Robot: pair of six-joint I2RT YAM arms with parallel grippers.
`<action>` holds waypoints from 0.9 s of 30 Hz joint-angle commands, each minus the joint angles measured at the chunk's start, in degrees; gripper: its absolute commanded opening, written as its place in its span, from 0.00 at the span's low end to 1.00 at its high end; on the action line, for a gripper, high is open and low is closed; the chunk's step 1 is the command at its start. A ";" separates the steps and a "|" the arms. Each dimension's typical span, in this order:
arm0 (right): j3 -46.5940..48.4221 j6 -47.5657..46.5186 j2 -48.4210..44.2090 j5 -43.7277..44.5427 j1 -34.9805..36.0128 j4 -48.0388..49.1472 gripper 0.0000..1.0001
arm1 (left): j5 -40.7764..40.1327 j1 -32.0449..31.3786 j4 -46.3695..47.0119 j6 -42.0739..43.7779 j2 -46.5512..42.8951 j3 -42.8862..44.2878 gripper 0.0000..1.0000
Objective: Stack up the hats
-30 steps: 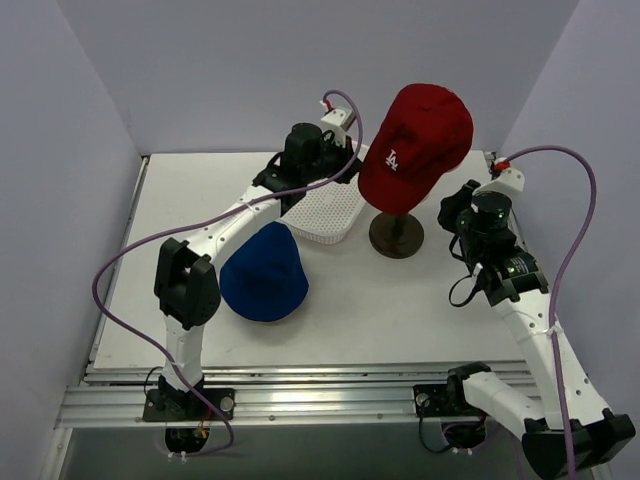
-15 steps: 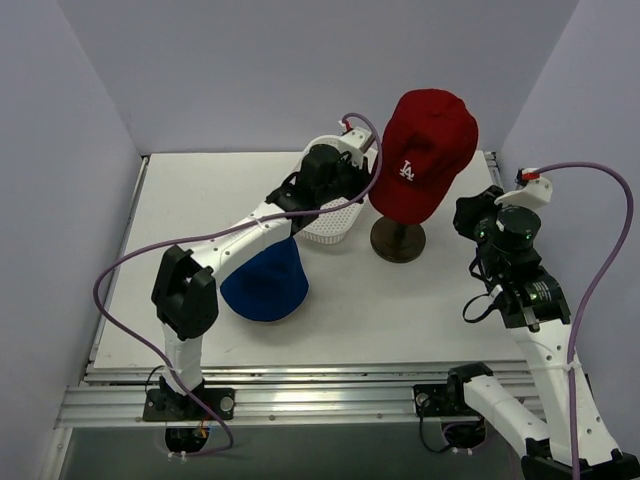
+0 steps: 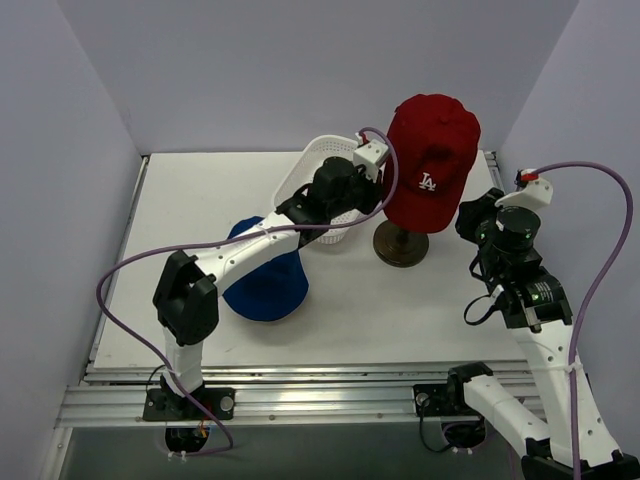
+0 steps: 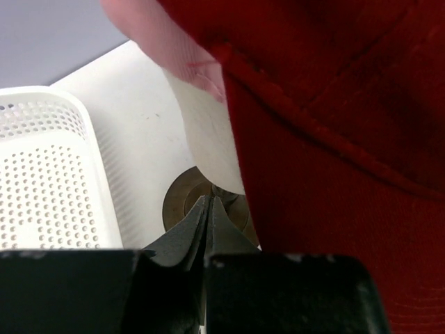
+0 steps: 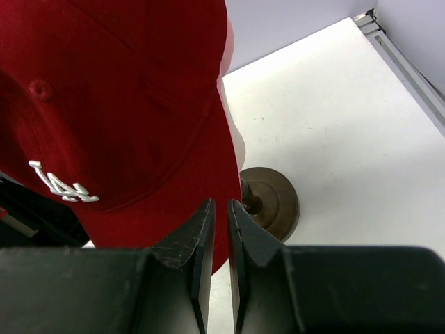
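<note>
Settling the dark red cap (image 3: 432,150) seems underway, left end effector (image 4: 208,202) shut empty, right end effector (image 5: 221,206) barely parted, hold unclear; next, grasp the blue bucket hat (image 3: 266,292).

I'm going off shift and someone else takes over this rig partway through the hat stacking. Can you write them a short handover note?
Left tool: shut, empty, beside the mannequin head below the dark red cap.
Right tool: almost shut, empty, beside the dark red cap, it seems.
Done: the dark red cap sits over the pink cap on the head.
To do: the blue bucket hat lies on the table, partly under the left arm, not yet stacked.
</note>
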 commanded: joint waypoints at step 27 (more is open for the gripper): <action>25.54 -5.14 12.74 -7.64 -0.37 -2.44 0.46 | -9.24 3.72 -6.94 -3.95 -28.32 -13.86 0.84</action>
